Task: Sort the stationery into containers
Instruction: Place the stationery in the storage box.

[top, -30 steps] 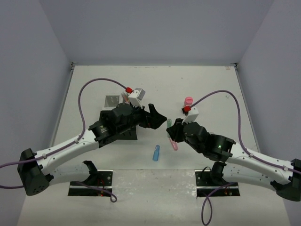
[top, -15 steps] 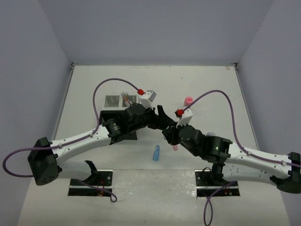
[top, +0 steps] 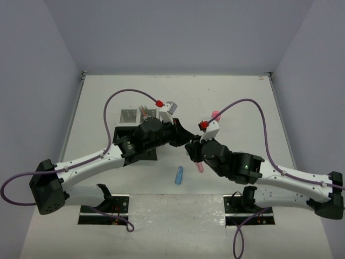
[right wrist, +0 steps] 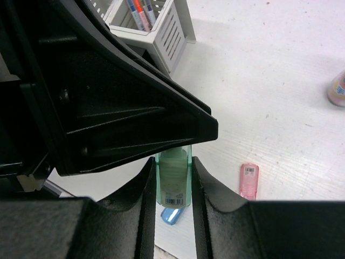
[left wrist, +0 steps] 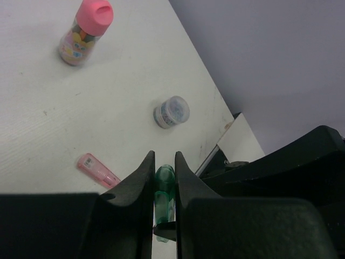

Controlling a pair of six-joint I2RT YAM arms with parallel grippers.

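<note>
Green pen (right wrist: pixel 173 183) between left claw (left wrist: pixel 164 162) and right claw (right wrist: pixel 173 162), lengthwise along their fingers.

Left end effector (left wrist: pixel 164 162) facing right end effector (right wrist: pixel 173 167)

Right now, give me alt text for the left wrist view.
The left gripper grips a green pen between its jaws, over the white table. Beyond it sit a pink pen, a round tub and a pink-capped bottle.
</note>
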